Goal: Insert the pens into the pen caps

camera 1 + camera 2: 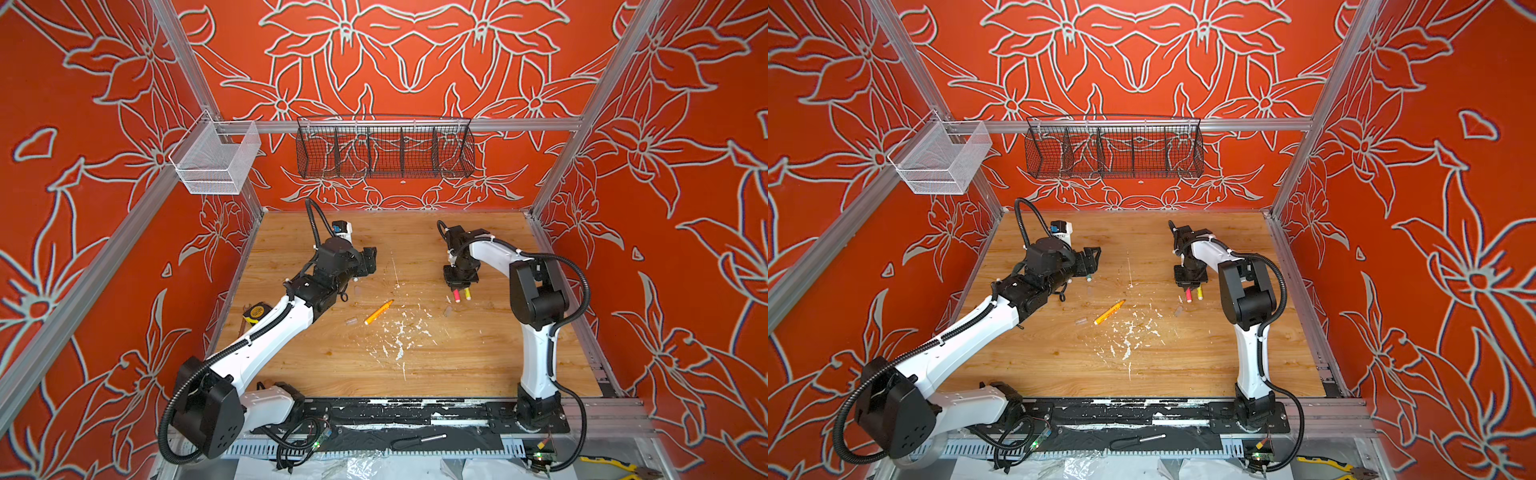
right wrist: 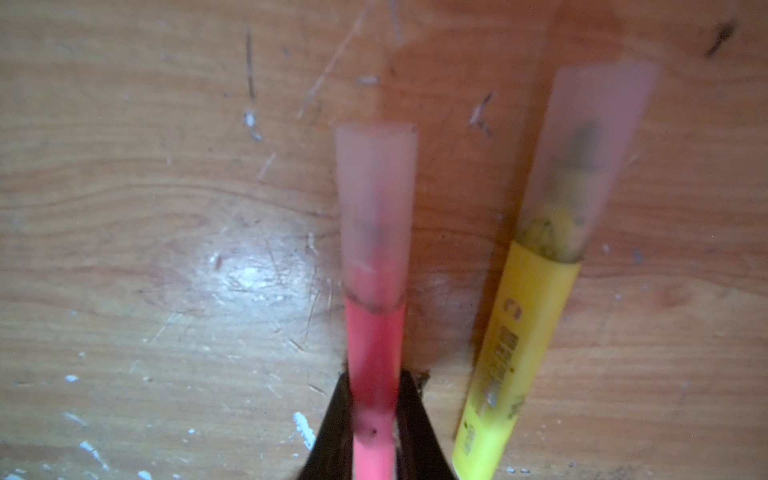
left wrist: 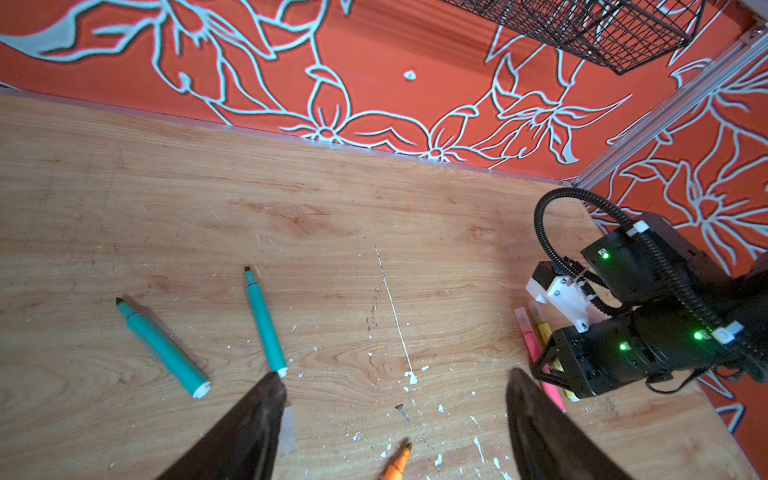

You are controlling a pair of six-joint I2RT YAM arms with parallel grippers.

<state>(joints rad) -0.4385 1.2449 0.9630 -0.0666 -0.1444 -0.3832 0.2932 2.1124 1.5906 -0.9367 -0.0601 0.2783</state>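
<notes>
Pink pen (image 2: pixel 374 340), frosted clear cap (image 2: pixel 376 208) on its tip (yellow pen (image 2: pixel 523 332) beside, capped alike), right gripper (image 2: pixel 374 386) clamped on it, left gripper (image 3: pixel 395 376) spread wide.

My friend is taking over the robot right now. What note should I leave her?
Left hand: open, empty, over the table by two teal pens.
Right hand: shut on the capped pink pen, beside the capped yellow pen.
Done: pink and yellow.
Left to do: both teal pens and the orange pen, all uncapped; loose caps lie nearby.
</notes>
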